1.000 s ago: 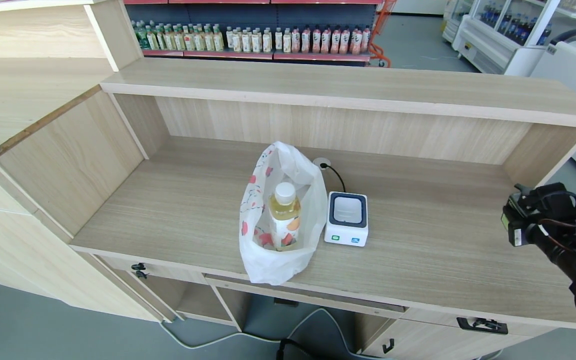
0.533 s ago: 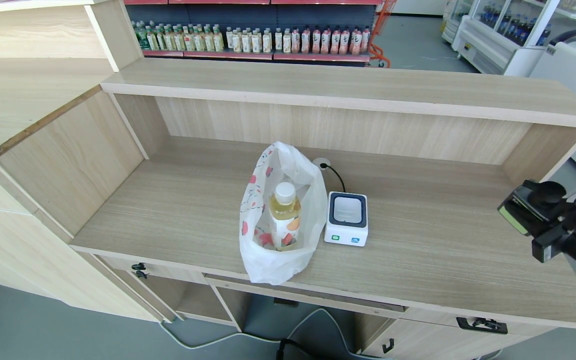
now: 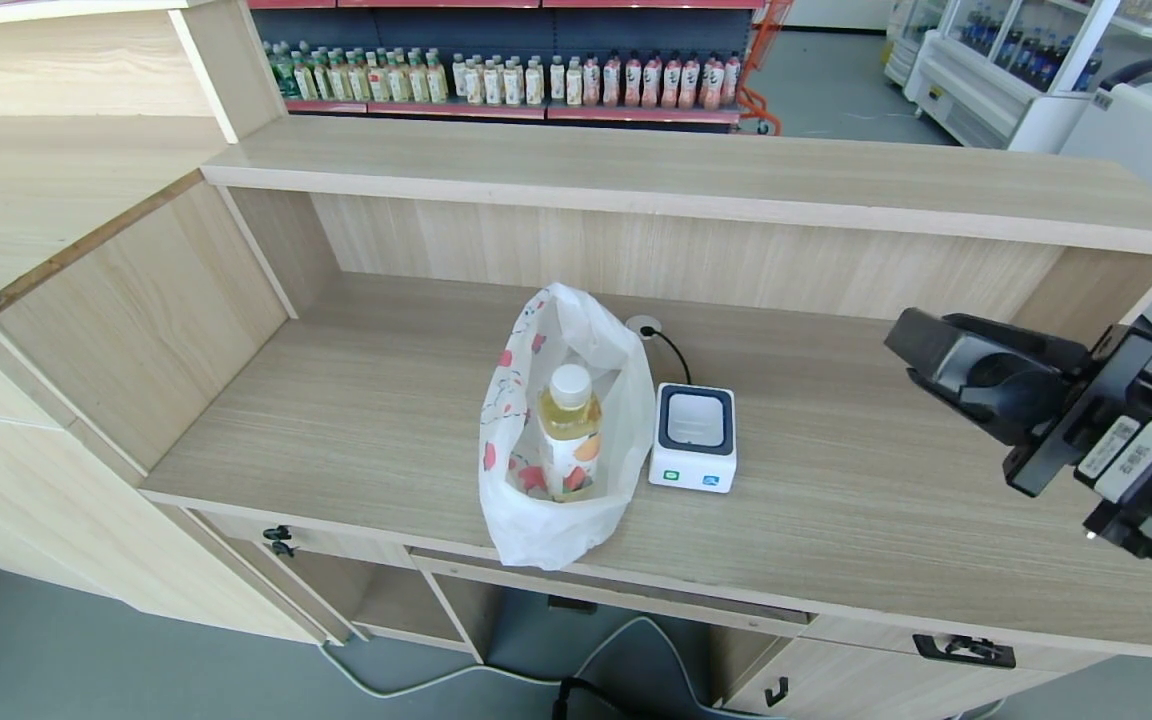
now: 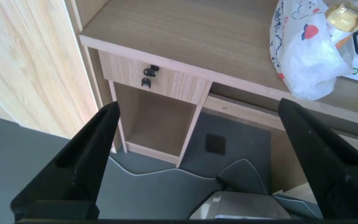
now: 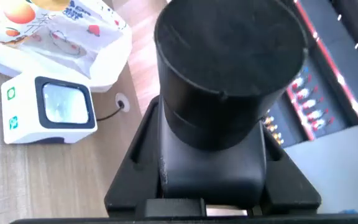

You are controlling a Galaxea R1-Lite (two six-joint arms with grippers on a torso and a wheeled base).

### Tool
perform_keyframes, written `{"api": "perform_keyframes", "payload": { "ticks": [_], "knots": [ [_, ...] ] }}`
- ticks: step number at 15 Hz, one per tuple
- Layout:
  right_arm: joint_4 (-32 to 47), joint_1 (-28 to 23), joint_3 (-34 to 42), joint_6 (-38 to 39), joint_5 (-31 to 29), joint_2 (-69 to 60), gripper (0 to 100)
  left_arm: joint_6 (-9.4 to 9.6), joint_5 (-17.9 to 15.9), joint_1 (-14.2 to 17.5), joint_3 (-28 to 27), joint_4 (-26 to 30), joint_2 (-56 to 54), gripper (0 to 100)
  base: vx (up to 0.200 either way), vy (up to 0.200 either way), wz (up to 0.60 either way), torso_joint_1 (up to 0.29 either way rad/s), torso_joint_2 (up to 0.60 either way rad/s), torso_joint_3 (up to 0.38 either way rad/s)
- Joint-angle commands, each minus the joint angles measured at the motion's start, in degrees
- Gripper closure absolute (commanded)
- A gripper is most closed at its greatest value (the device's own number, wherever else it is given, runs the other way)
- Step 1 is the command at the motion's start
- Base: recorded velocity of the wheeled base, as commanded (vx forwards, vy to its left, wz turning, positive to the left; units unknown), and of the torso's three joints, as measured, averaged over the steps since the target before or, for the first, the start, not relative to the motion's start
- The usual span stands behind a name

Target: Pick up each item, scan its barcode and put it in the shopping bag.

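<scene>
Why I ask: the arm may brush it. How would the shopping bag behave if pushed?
The shopping bag is thin, crumpled plastic, so it would probably fold and slide rather than resist. The upright bottle inside likely carries most of the weight and could tip, dragging the bag over. The smooth counter probably offers little grip.

Four things on one counter (image 3: 886,500)
One shopping bag (image 3: 536,530), one bottle (image 3: 569,415) standing inside it, one white scanner (image 3: 693,440), one black cable (image 3: 678,352).
</scene>
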Motion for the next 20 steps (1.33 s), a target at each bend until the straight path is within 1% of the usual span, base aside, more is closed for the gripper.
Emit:
{"api": "perform_keyframes", "payload": {
  "ticks": [1,2,3,4,5,6,7,8,9,10,11,13,14,15,18,20],
  "knots": [
    [0.1,4.9,0.0,-6.7,-0.2,-2.1,100,-0.02,0.0,0.0,0.0,0.0,0.0,0,0.000,0.000,0.00,0.000,0.00,0.000],
    [0.0,5.8,0.7,-11.0,-1.1,-4.0,100,-0.02,0.0,0.0,0.0,0.0,0.0,0,0.000,0.000,0.00,0.000,0.00,0.000],
    [0.1,6.8,1.4,-15.4,-3.3,-5.8,100,-0.02,0.0,0.0,0.0,0.0,0.0,0,0.000,0.000,0.00,0.000,0.00,0.000],
    [0.1,7.8,2.4,-17.9,-5.4,-7.0,100,-0.02,0.0,0.0,0.0,0.0,0.0,0,0.000,0.000,0.00,0.000,0.00,0.000],
    [0.1,10.7,3.8,-20.6,-7.7,-7.3,100,-0.02,0.0,0.0,0.0,0.0,0.0,0,0.000,0.000,0.00,0.000,0.00,0.000],
    [0.2,12.5,4.0,-23.1,-8.5,-7.2,100,-0.02,0.0,0.0,0.0,0.0,0.0,0,0.000,0.000,0.00,0.000,0.00,0.000],
    [0.3,13.4,4.0,-26.3,-8.1,-6.6,100,-0.02,0.0,0.0,0.0,0.0,0.0,0,0.000,0.000,0.00,0.000,0.00,0.000],
    [0.3,13.0,4.3,-27.8,-7.0,-6.0,100,-0.02,0.0,0.0,0.0,0.0,0.0,0,0.000,0.000,0.00,0.000,0.00,0.000],
    [0.3,11.0,3.5,-28.5,-5.3,-4.7,100,-0.02,0.0,0.0,0.0,0.0,0.0,0,0.000,0.000,0.00,0.000,0.00,0.000],
    [0.3,15.2,2.8,-29.2,-5.9,-4.6,100,-0.02,0.0,0.0,0.0,0.0,0.0,0,0.000,0.000,0.00,0.000,0.00,0.000],
    [0.3,19.2,4.1,-30.9,-7.7,-4.6,100,-0.02,0.0,0.0,0.0,0.0,0.0,0,0.000,0.000,0.00,0.000,0.00,0.000],
    [-0.1,27.1,7.6,-36.8,-14.3,-5.4,100,-0.02,0.0,0.0,0.0,0.0,0.0,0,0.000,0.000,0.00,0.000,0.00,0.000],
    [-0.1,33.1,8.1,-40.8,-17.1,-5.1,100,-0.02,0.0,0.0,0.0,0.0,0.0,0,0.000,0.000,0.00,0.000,0.00,0.000],
    [0.3,37.5,8.1,-46.1,-18.3,-4.7,100,-0.02,0.0,0.0,0.0,0.0,0.0,0,0.000,0.000,0.00,0.000,0.00,0.000],
    [0.2,45.6,8.0,-59.1,-18.6,-4.0,100,-0.02,0.0,0.0,0.0,0.0,0.0,0,0.000,0.000,0.00,0.000,0.00,0.000],
    [0.3,46.4,8.2,-67.1,-18.6,-5.8,100,-0.02,0.0,0.0,0.0,0.0,0.0,0,0.000,0.000,0.00,0.000,0.00,0.000]
  ]
}}
